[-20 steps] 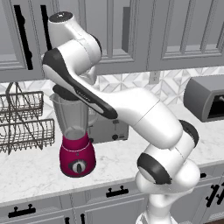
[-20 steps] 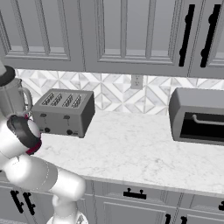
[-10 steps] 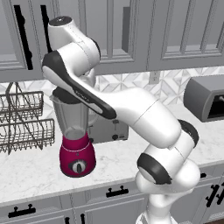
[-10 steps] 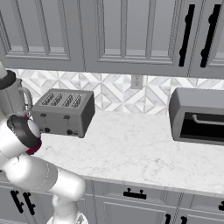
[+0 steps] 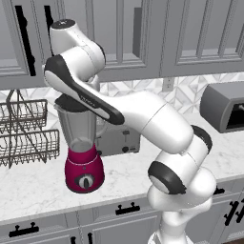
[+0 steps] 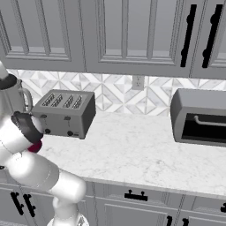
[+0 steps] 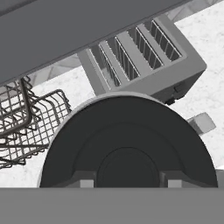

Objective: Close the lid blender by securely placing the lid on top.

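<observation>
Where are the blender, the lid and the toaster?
blender (image 5: 84, 175), left base view, on its magenta base.
lid (image 7: 127, 144), hand view, on its black top face.
toaster (image 6: 66, 112), right base view, on its front side.

The blender (image 5: 82, 143) has a clear glassy jar on a glossy magenta base; the lid (image 7: 127, 144) looks matt black; the tabletop (image 6: 145, 154) is marble-patterned.

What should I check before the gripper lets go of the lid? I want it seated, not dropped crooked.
1. Lid over the blender jar mouth: ok, it covers the rim in the hand view.
2. Lid level: cannot tell.
3. Lid pressed fully down: cannot tell.
4. Gripper grip on lid: ok, fingertips sit at its centre knob.
5. Blender upright on the counter: ok.
6. Toaster and dish rack clear of the jar: ok.
</observation>
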### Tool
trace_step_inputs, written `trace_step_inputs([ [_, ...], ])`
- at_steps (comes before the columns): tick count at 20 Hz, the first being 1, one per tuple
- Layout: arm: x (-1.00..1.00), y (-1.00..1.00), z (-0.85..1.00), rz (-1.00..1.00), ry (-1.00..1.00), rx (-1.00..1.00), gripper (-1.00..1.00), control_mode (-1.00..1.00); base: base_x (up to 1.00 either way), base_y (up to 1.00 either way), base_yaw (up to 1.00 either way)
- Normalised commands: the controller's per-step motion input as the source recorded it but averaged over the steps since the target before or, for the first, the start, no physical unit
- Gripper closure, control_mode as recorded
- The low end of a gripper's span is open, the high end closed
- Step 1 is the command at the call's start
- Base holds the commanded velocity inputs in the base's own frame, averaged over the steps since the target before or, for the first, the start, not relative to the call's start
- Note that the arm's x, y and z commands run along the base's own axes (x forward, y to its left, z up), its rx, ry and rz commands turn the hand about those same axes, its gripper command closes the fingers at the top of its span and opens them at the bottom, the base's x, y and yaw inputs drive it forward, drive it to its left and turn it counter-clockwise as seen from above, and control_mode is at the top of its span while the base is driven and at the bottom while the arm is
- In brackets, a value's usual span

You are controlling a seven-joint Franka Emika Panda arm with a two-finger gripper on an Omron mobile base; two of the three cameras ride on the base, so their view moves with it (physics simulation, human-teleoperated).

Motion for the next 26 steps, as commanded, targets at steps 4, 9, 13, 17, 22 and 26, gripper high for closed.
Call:
trace_step_inputs([
  [4, 0.21, 0.15, -0.03, 0.0, 0.0, 0.0, 1.0, -1.0, 0.0, 0.0, 0.0],
  [9, 0.18, 0.04, -0.09, 0.0, 0.0, 0.0, 1.0, -1.0, 0.0, 0.0, 0.0],
  [13, 0.09, 0.0, -0.14, 0.01, -0.04, 0.0, 1.0, -1.0, 0.0, 0.0, 0.0],
  [17, 0.0, 0.0, -0.05, 0.0, -0.05, 0.0, 1.0, -1.0, 0.0, 0.0, 0.0],
  [22, 0.0, -0.1, -0.03, 0.01, -0.06, 0.0, 1.0, -1.0, 0.0, 0.0, 0.0],
  [26, 0.0, -0.22, -0.08, 0.04, -0.09, 0.0, 1.0, -1.0, 0.0, 0.0, 0.0],
])
